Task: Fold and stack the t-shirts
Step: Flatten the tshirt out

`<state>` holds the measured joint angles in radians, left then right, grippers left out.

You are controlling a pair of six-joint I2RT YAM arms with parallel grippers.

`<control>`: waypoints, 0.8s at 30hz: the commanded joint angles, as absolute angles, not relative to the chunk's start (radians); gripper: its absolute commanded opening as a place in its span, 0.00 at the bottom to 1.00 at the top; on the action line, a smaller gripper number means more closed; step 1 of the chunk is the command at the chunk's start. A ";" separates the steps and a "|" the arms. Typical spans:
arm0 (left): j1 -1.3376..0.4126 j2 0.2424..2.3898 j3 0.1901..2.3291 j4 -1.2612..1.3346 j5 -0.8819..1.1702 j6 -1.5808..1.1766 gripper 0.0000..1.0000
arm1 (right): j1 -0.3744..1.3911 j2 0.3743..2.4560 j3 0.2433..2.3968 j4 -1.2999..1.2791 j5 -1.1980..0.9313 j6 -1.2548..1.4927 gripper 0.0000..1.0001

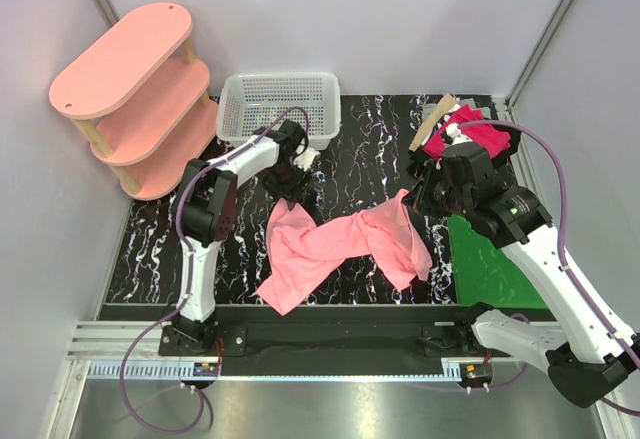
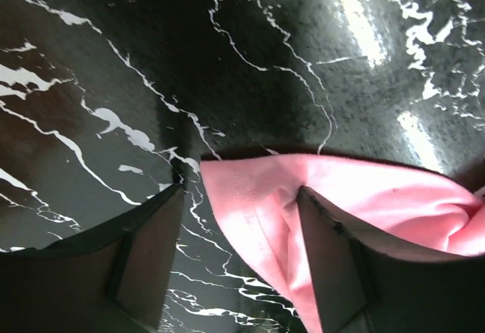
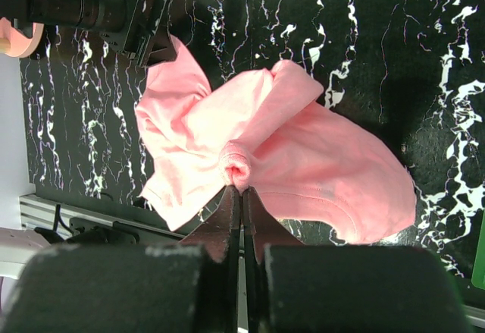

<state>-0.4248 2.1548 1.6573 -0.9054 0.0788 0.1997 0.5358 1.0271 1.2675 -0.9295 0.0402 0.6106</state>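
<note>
Right gripper (image 3: 241,189) - jaws fully shut, pinching a small puckered nub of the salmon-pink t-shirt (image 1: 330,244). The rest of the cloth fans out ahead of those fingertips and lies crumpled and twisted on the black marbled table (image 1: 370,149).

Left gripper (image 2: 241,196) - jaws apart and holding nothing, low over the table. A hemmed corner of the shirt sits in the gap between the fingers. It runs under the right-hand finger, while the left-hand finger is over bare table.

The magenta t-shirt (image 1: 478,131) is bunched behind the right gripper, well apart from both sets of fingers.

Risks, as I judge them:
- The left jaws cover only the corner edge, so closing could catch one thin layer, or the hem could slide out.
- The right pinch looks mid-panel rather than on a corner or seam, so lifting would probably leave the shirt hanging bunched, not flat.
- The cloth is twisted between the two grippers, so pulling apart may tighten the twist or pull it out of the weaker grip.
- The fingertips sit low, so they could scrape the table.
</note>
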 commanded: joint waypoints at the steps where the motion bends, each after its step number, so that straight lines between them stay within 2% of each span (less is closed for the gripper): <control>1: -0.440 2.200 1.689 -0.902 0.106 0.184 0.58 | 0.532 1.006 1.266 -0.905 0.026 0.618 0.00; 2: -0.442 2.200 1.689 -0.903 0.110 0.186 0.47 | 0.532 1.005 1.264 -0.904 0.026 0.618 0.00; 4: -0.448 2.194 1.687 -0.905 0.124 0.186 0.35 | 0.531 1.002 1.259 -0.904 0.028 0.620 0.00; 5: -0.449 2.191 1.686 -0.910 0.129 0.186 0.21 | 0.532 1.000 1.259 -0.905 0.026 0.620 0.00; 8: -0.449 2.171 1.684 -0.937 0.138 0.189 0.00 | 0.531 1.003 1.264 -0.902 0.025 0.620 0.00; 14: -0.408 1.958 1.765 -1.058 0.104 0.206 0.00 | 0.531 1.028 1.327 -0.907 0.044 0.580 0.00; 17: -0.336 1.855 1.971 -1.199 0.087 0.224 0.00 | 0.532 1.060 1.448 -0.934 0.067 0.535 0.00; 20: -0.272 1.783 2.272 -1.342 0.034 0.251 0.00 | 0.534 1.089 1.595 -0.974 0.063 0.505 0.00; 24: -0.242 1.636 2.355 -1.442 -0.033 0.293 0.00 | 0.532 1.085 1.741 -1.032 0.043 0.499 0.00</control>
